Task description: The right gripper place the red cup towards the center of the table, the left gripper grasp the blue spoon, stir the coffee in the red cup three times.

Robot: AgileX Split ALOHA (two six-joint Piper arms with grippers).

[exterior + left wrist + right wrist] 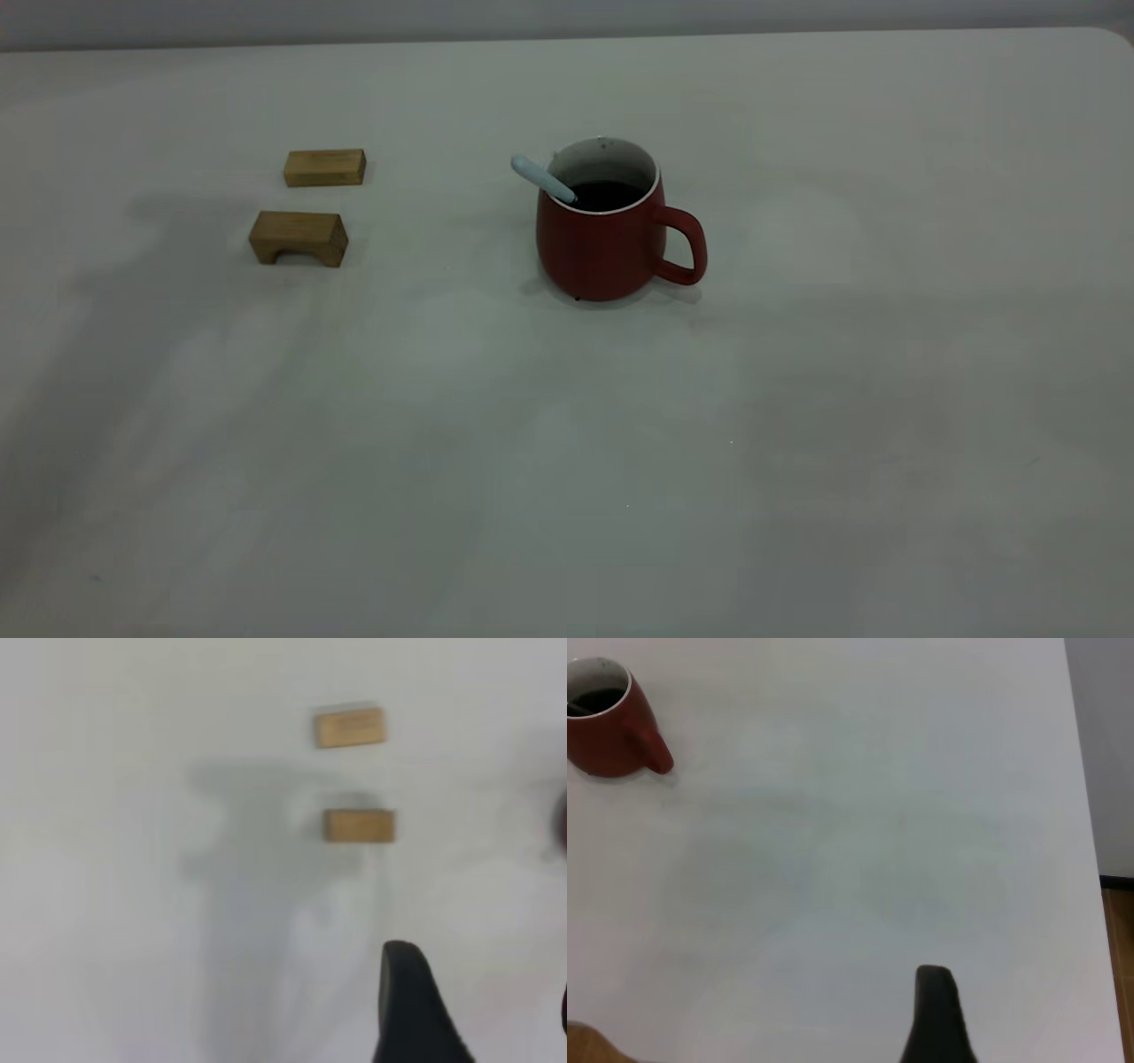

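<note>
**Cup centred, spoon left standing in the coffee**

Table (797, 443) fills the exterior view, wide and off-white, and no arm reaches into that view. The red cup (602, 244) stands upright near the middle, its handle turned toward the right arm's side. Two wooden blocks (299, 237) lie well apart from it on the left arm's side, one behind the other. Inside the cup the coffee (607, 195) shows as a dark round surface. The blue spoon (543, 179) leans on the rim, pale handle sticking out toward the blocks, bowl sunk in the liquid.

One dark finger of the left gripper (416, 1010) and a sliver of the other show in its wrist view, high above the blocks; likewise one finger of the right gripper (939, 1014), well away from the cup. Whether either pair of jaws is open or closed cannot be told, but neither holds anything visible.

Judging by the layout, the placing is done and the spoon is in the cup; whether three stirs were made cannot be read here.
</note>
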